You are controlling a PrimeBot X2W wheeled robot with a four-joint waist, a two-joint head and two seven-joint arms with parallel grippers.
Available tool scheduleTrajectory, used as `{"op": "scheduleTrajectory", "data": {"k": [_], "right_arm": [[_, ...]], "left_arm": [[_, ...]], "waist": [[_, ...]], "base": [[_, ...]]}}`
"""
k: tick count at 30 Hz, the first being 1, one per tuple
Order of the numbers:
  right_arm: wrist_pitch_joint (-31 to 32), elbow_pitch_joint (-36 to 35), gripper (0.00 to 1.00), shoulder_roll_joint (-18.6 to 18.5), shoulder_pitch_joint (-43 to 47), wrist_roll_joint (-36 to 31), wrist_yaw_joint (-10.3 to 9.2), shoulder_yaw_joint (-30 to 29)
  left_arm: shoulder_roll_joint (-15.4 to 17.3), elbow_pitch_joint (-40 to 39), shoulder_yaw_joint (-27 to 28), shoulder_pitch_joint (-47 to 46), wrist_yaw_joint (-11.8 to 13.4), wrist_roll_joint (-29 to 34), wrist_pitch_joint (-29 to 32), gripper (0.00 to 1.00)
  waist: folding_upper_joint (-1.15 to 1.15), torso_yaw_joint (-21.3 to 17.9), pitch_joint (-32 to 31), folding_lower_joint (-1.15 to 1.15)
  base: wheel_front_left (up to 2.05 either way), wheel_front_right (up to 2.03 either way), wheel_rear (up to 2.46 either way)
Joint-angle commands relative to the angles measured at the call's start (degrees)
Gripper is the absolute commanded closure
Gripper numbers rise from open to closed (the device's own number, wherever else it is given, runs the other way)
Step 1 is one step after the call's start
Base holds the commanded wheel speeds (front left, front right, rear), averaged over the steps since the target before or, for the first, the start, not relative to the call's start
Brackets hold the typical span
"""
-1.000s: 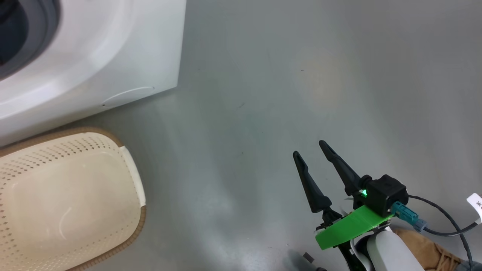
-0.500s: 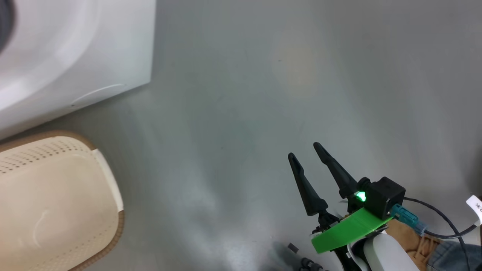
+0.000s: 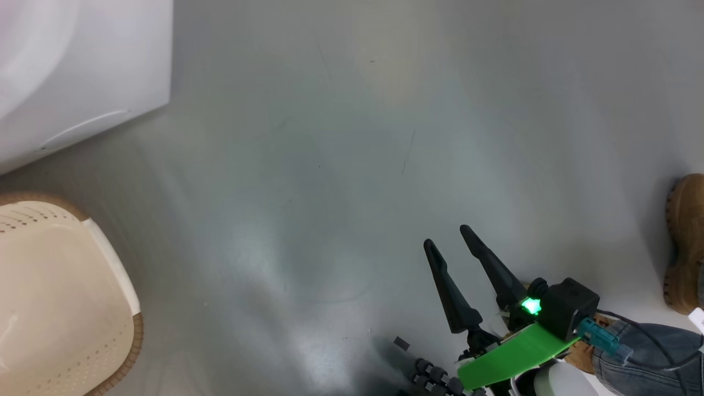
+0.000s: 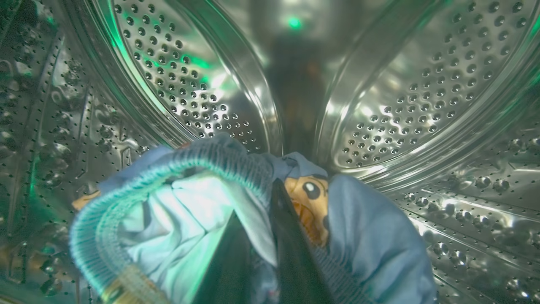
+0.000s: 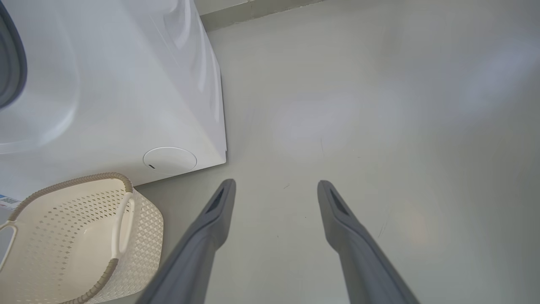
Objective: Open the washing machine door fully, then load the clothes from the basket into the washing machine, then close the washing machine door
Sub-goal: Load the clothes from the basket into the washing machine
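Observation:
In the left wrist view my left gripper is inside the washing machine's perforated steel drum. It is shut on the clothes, a light blue bundle with an orange cartoon figure and white cloth pinched between the fingers. The white washing machine fills the head view's upper left, and the cream basket with its brown rim lies empty at the lower left. My right gripper hangs open over bare floor, well right of the basket and the washing machine. The washing machine door is out of view.
A person's brown boot stands at the right edge of the head view, with a jeans leg at the lower right behind my right wrist. Grey floor stretches between the machine and my right gripper.
The head camera has swung right, so machine and basket slid left in the picture and a boot came into view. My right gripper stays open in the same pose.

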Motion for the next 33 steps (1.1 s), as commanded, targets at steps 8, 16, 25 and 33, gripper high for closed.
{"op": "scheduleTrajectory", "data": {"k": [8,16,25,33], "right_arm": [[-0.3,-2.4,0.00,-0.6,4.1,-0.1,0.09,1.5],[-0.3,-2.0,0.00,-0.6,5.3,0.1,0.09,1.2],[-0.3,-1.2,0.00,-0.6,2.9,0.0,0.09,2.3],[-0.3,0.2,0.00,-0.6,0.9,-0.5,0.09,2.1]], "left_arm": [[3.0,3.1,-4.5,-3.3,-1.5,3.7,0.7,1.00],[2.7,7.0,-4.9,-4.7,-2.2,3.0,2.5,0.13],[1.3,8.8,-5.4,-4.7,-0.9,2.4,3.7,0.00],[-1.3,9.7,-4.5,-1.8,-0.1,0.3,2.4,0.00]], "waist": [[0.00,-0.4,0.6,0.00],[0.00,-0.3,0.3,0.00],[0.00,-0.1,-0.5,0.00],[0.00,1.8,-3.3,0.00]], "base": [[0.00,0.00,0.00],[0.00,0.00,0.00],[0.00,0.00,0.00],[0.00,0.00,0.00]]}}
